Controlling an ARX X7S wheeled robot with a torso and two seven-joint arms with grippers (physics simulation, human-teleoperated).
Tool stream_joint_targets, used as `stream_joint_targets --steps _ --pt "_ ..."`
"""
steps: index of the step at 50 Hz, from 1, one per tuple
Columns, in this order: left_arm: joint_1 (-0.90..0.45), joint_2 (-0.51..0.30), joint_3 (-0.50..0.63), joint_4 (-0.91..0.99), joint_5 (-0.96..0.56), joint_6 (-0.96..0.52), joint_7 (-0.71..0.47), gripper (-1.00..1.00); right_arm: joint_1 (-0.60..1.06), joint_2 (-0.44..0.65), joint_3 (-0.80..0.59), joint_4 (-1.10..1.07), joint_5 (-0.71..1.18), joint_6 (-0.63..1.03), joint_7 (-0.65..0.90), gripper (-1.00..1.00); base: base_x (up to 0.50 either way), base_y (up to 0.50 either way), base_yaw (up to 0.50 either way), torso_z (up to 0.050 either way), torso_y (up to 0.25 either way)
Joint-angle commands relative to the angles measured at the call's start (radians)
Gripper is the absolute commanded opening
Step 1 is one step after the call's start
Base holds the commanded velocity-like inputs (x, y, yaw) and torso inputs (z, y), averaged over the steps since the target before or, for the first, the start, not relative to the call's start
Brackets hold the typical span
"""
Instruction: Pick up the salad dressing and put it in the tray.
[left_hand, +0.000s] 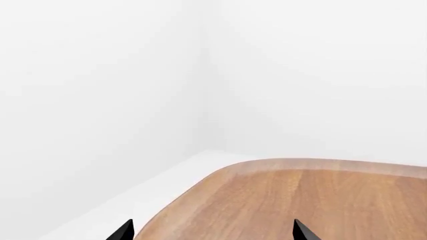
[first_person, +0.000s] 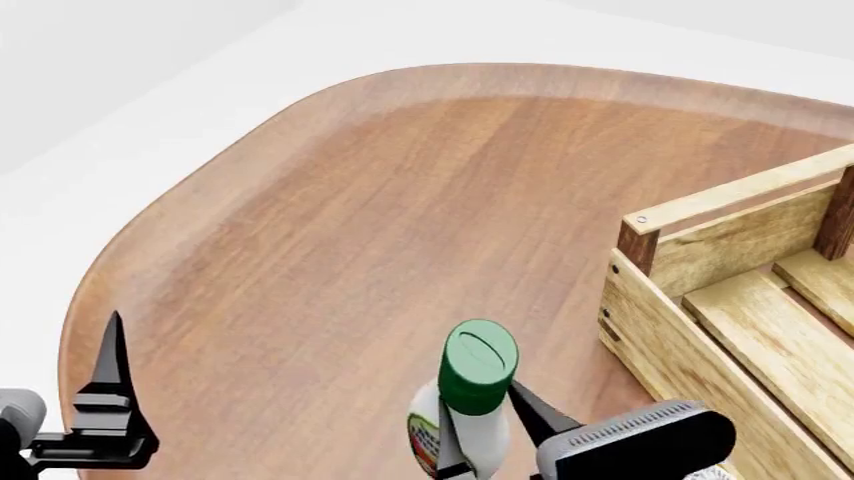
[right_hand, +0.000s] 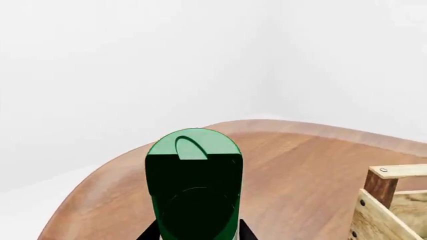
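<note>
The salad dressing, a narrow bottle with a round dark-green cap, sits low in the head view, left of the tray. My right gripper is shut on it, a dark finger on either side of its body. In the right wrist view the green cap fills the space between the gripper's fingers. The tray, a light-wood slatted crate with dark-brown corner posts, stands at the right, its corner just right of the bottle. My left gripper is open over the table's near-left edge, its fingertips wide apart around nothing.
The rounded wooden table stretches away to the far right, with white floor and walls beyond its curved edge. The tray's near wall stands close beside my right arm.
</note>
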Motion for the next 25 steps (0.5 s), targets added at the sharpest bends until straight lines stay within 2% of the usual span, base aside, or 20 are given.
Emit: stream_joint_targets --steps 1,25 --pt "-0.003 -0.004 0.002 0.003 -0.004 -0.002 -0.004 1.0 0.005 0.021 0.073 -0.099 0.03 0.02 0.043 -1.0 0.0 0.0 0.0 0.0 0.0" --pt "0.005 -0.007 0.005 -0.005 -0.007 0.013 -0.012 1.0 -0.021 0.046 0.233 -0.203 0.076 -0.007 0.136 -1.0 0.0 0.0 0.0 0.0 0.0"
